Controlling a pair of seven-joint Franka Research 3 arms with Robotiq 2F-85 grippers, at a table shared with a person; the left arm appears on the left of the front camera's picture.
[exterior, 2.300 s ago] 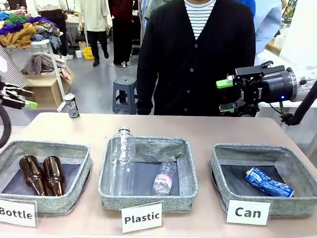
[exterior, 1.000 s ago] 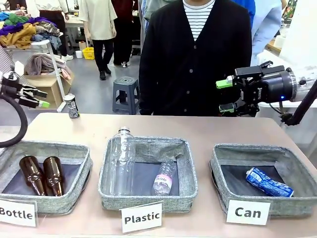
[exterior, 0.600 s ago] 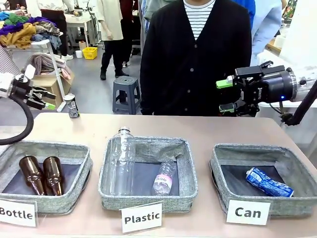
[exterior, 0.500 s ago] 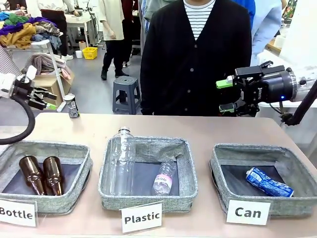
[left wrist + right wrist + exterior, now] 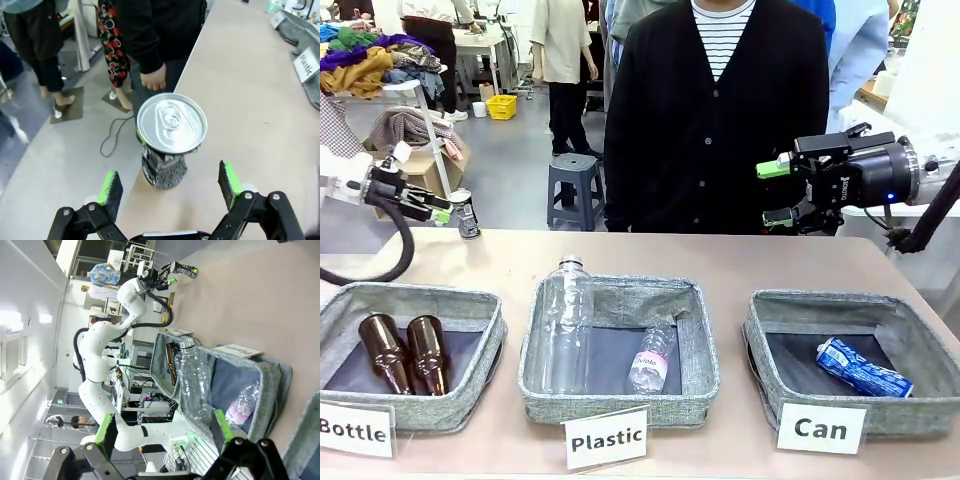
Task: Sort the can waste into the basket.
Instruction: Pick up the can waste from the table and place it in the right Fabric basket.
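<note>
A dark crushed can (image 5: 466,213) with a silver top stands upright at the table's far left edge. My left gripper (image 5: 444,207) is open just left of it. In the left wrist view the can (image 5: 169,142) stands just beyond the gripper (image 5: 170,182), in line with the gap between the green pads, untouched. A blue crushed can (image 5: 863,367) lies inside the grey basket (image 5: 757,340) behind the "Can" sign (image 5: 820,428). My right gripper (image 5: 773,192) hangs open and empty in the air behind that basket. It (image 5: 164,430) looks across the table at the far dark can (image 5: 187,271).
The "Bottle" basket (image 5: 415,296) at front left holds two brown bottles. The "Plastic" basket (image 5: 620,405) in the middle holds two clear bottles, one leaning on its rim. A person in a black cardigan (image 5: 715,120) stands at the far edge.
My left arm has swung in from the left edge toward the dark can, its gripper staying open. The right arm and the cans have not moved.
</note>
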